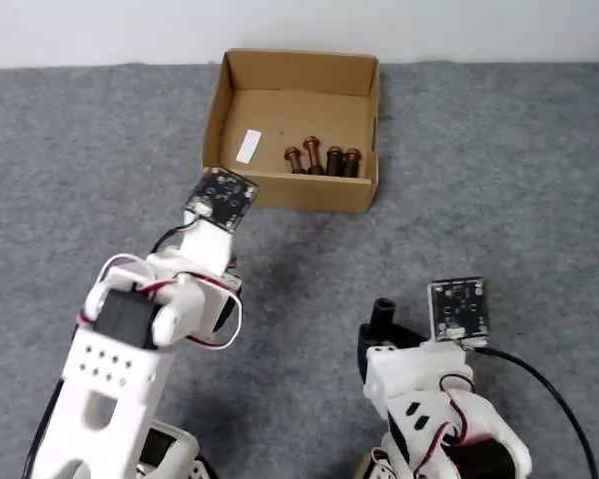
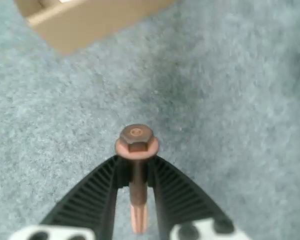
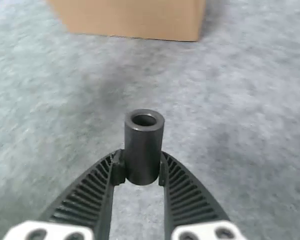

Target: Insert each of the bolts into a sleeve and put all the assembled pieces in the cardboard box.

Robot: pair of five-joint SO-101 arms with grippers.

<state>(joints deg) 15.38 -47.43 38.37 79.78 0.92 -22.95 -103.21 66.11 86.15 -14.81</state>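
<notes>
My left gripper (image 2: 138, 170) is shut on the shank of a copper bolt (image 2: 136, 142), whose hex head stands past the fingertips, a short way above the grey carpet. My right gripper (image 3: 141, 170) is shut on a black sleeve (image 3: 143, 145) with its open bore facing up and away from the fingers. In the high view the sleeve (image 1: 384, 311) sits at the front right, and the left arm (image 1: 170, 299) stretches toward the cardboard box (image 1: 290, 195). Several assembled bolt-and-sleeve pieces (image 1: 322, 160) lie inside the box.
A white label (image 1: 249, 146) lies on the box floor. The box's near wall (image 2: 85, 22) shows ahead of both wrists (image 3: 130, 17). Grey carpet (image 1: 499, 180) covers the table between and around the arms.
</notes>
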